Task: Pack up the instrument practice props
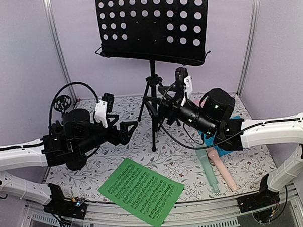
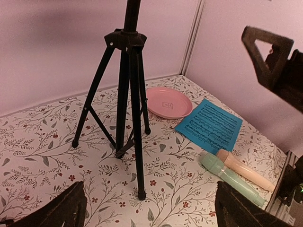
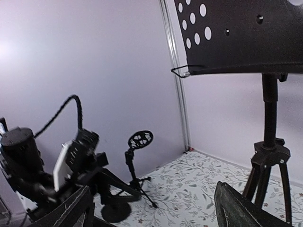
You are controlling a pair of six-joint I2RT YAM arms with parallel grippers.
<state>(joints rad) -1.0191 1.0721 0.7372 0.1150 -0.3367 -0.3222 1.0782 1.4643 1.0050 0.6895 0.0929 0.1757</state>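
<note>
Floral table [image 1: 186,164]: green sheet [image 1: 142,191] visible only from above.

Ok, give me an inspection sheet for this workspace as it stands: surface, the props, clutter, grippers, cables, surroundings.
Surface: floral-patterned tabletop, no spills seen.
Job's things: black perforated music desk upright on its tripod; green sheet near the front edge; blue sheet beside the mint microphone and pink microphone, which lie side by side; small mic support standing back left.
Clutter: round pink dish next to the blue sheet.
Grippers: left gripper and right gripper both open, holding nothing, either side of the tripod.
Cables: black cable looped over the left arm; another cable hangs below the right wrist.
Surroundings: pale walls, metal corner posts.
</note>
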